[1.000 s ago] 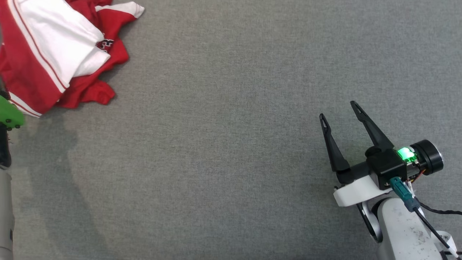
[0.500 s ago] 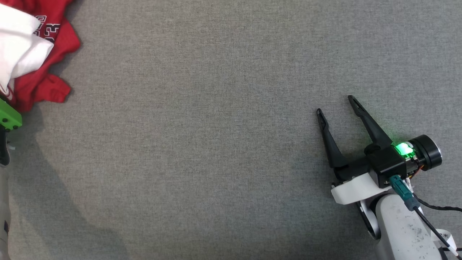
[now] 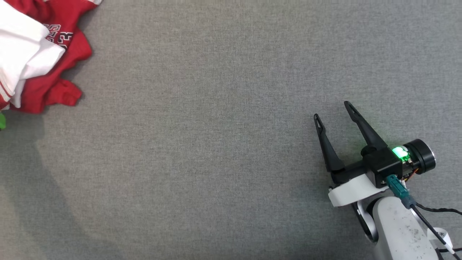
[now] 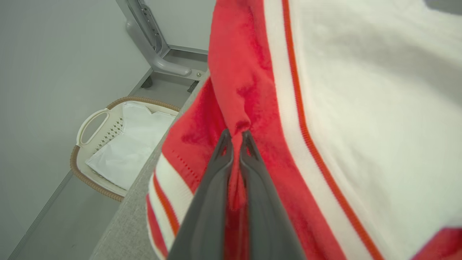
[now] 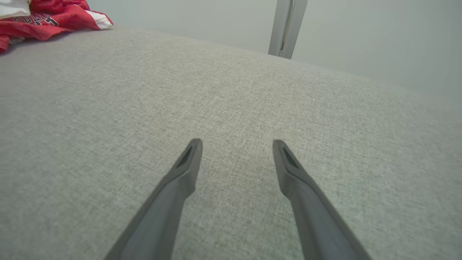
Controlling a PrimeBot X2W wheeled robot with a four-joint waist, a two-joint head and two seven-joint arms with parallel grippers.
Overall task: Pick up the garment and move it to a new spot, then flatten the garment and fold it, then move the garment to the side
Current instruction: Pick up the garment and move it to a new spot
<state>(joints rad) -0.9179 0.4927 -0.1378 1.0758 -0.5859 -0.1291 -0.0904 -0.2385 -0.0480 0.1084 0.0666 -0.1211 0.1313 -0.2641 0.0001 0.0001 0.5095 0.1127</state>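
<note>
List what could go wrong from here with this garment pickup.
The left end effector pinches only a thin red fold of the garment; it may slip on lifting.
The garment lies by the table edge, a basket below; a slip could drop it.
The right end effector is open and far off.

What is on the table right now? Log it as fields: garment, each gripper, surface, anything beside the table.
garment: red and white, bunched at the far left edge of the table
left gripper: shut, pinching a red fold of the garment
right gripper: open, holding nothing, well apart from the garment
table: grey fabric top, bare between the garment and the right gripper
basket: on the floor beside the table, white cloth inside
</note>
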